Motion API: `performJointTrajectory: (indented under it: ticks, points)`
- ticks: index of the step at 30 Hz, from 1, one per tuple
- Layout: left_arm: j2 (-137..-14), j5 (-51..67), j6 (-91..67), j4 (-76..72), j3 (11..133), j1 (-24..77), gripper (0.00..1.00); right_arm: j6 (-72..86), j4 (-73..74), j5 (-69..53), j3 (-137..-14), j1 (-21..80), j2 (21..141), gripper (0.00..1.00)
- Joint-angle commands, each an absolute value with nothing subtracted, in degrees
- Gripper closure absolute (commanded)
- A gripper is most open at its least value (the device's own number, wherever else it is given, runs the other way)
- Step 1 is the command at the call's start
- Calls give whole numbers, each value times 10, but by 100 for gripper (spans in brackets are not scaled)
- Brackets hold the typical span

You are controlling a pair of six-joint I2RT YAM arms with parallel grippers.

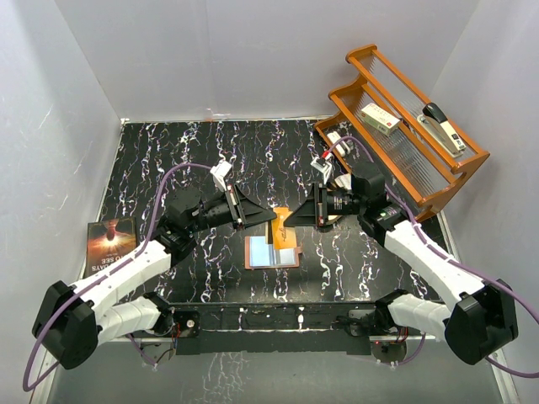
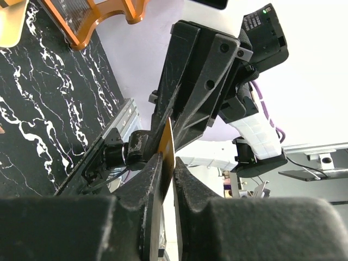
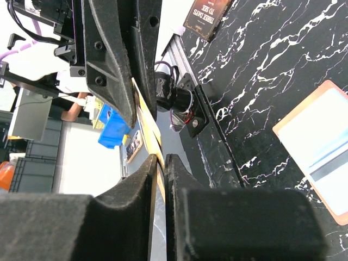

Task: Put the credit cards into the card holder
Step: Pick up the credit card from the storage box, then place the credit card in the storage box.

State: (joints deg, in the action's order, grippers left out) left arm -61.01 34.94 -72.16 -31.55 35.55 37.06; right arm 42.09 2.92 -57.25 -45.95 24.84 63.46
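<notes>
two hands are pinching two overlapping orange-gold cards (image 1: 285,236) just below centre frame in the top view. my left hand (image 1: 269,219) is reaching in from the frame's left and my right hand (image 1: 290,222) from its right, and both are nearly closed on the cards' faces. the card holder (image 1: 271,254) is lying open on the worktop (image 1: 168,168), directly below the cards in the frame, long axis left-right, about equally near both hands. i am judging that one hand should be letting go while the other is steering the cards down-frame.
</notes>
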Motion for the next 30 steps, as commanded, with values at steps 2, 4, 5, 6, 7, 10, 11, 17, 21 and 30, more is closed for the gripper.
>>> performJointTrajectory:
  ticks: [2,4,5,6,7,10,11,17,21,30]
  points:
    - [-563,365,-716,-321,363,374,93,384,61,-535,-474,232,627,97]
    - [-554,352,-693,-279,366,374,95,348,112,-515,-490,226,627,97]
    - [-547,341,-670,-247,371,374,96,323,137,-505,-498,224,627,96]
    - [-544,328,-657,-210,379,374,98,311,157,-498,-503,221,628,96]
    - [-541,313,-636,-166,388,374,99,303,170,-491,-507,219,628,95]
    - [-535,275,-586,-73,408,373,100,292,192,-467,-512,216,624,97]
    - [-534,264,-581,-57,411,373,100,287,200,-454,-516,216,623,98]
    - [-535,222,-539,14,409,373,100,215,308,-259,-591,215,668,100]
    - [-543,212,-531,20,388,373,100,167,342,-97,-651,215,737,98]
    - [-599,196,-511,16,371,373,100,75,393,154,-776,215,906,96]
